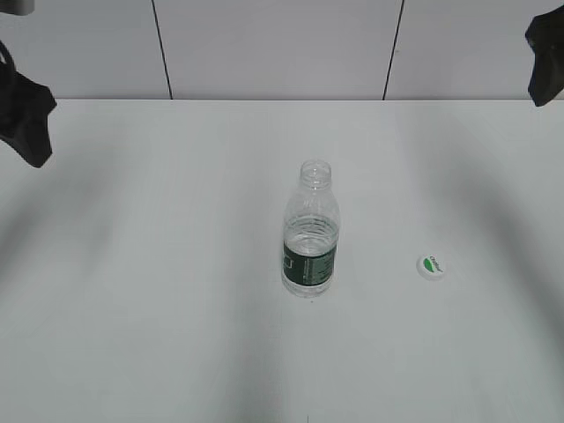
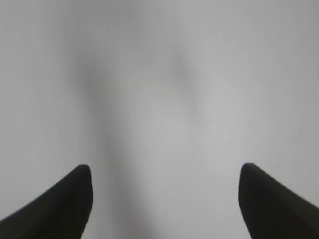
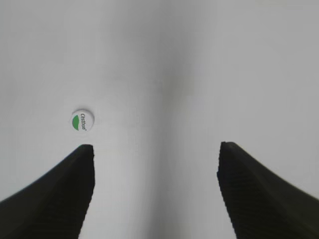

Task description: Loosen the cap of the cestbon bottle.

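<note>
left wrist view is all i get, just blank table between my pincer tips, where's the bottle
Observer: The cestbon bottle stands upright mid-table in the exterior view, well away from the left pincer.
Operator: is the cap on it
Observer: No. The neck is bare; the cap lies flat on the table to the bottle's right, apart from it.
Operator: does the right arm have anything
Observer: No. The right pincer is open and empty above the table, with the cap showing just past its left fingertip in the right wrist view.
</note>
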